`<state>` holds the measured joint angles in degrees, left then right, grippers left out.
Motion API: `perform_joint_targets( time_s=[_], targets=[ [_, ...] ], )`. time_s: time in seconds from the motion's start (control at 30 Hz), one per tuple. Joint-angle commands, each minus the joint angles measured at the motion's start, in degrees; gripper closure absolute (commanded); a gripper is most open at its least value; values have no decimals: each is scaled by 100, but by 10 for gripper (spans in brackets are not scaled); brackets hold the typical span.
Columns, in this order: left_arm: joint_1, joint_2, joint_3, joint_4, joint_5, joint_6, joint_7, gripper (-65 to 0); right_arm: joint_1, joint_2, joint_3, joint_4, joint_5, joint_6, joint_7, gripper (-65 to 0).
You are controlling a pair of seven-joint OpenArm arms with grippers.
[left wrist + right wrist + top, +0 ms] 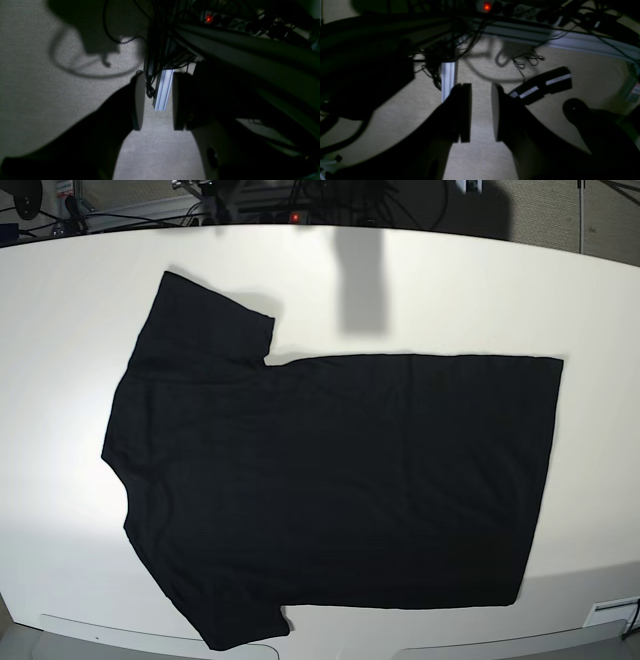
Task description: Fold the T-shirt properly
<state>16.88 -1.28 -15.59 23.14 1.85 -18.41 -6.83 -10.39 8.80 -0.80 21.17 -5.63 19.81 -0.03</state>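
A black T-shirt [330, 480] lies spread flat on a white table [450, 290], plain side up, no print showing. Seen from the base camera, its collar end and 2 sleeves are at the left, one sleeve pointing to the far edge and one to the near edge, and the straight hem runs down the right side. The cloth looks smooth, with no fold started.

Neither arm appears in the base view. Both wrist cameras look down at beige carpeted floor and tangled cables, not at the table.

The left gripper [158, 101] has its 2 pads standing apart with a clear gap; nothing is between them, only a pale aluminium rail [163, 90] seen beyond. The right gripper [481, 112] is likewise parted, with a narrower gap and bare floor between the jaws. Both are empty, and the shirt is nowhere near either pair of jaws.

The step in hand looks like the first reach toward the shirt. To do it well, each gripper should probably arrive with one jaw slid under the cloth edge and one above, pinching a single layer. Taking 2 matching points on one long edge, a sleeve end and a hem corner, would likely keep the fold line straight. Lifting unevenly risks dragging the shirt askew.
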Motion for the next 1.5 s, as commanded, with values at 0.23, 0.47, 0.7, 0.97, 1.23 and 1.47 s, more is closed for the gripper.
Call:
perform_joint_targets(
  time_s=[0.23, 0.47, 0.7, 0.97, 1.23, 1.47],
  targets=[
    [26, -17, 7, 22, -2, -37, -46, -185, -114, 72, 2, 55, 11, 31, 90, -147],
    [31, -17, 7, 70, -2, -37, -68, -185, -122, 76, 2, 59, 9, 31, 90, -147],
    [509, -17, 7, 704, -48, -39, -66, -185, -549, 94, 2, 562, 11, 439, 127, -147],
    [1910, -17, 7, 2907, -256, -46, 216, -185, -1926, 479, 2, 2470, 634, 1003, 140, -147],
    [3366, -70, 7, 5407, -254, -90, 824, -185, -3576, 1084, 2, 4859, 1285, 1259, -149, -147],
    [4159, -289, 0, 7097, 284, -105, 901, -185, -4852, 1676, 20, 6887, 1488, 1123, -588, -147]
  ],
)
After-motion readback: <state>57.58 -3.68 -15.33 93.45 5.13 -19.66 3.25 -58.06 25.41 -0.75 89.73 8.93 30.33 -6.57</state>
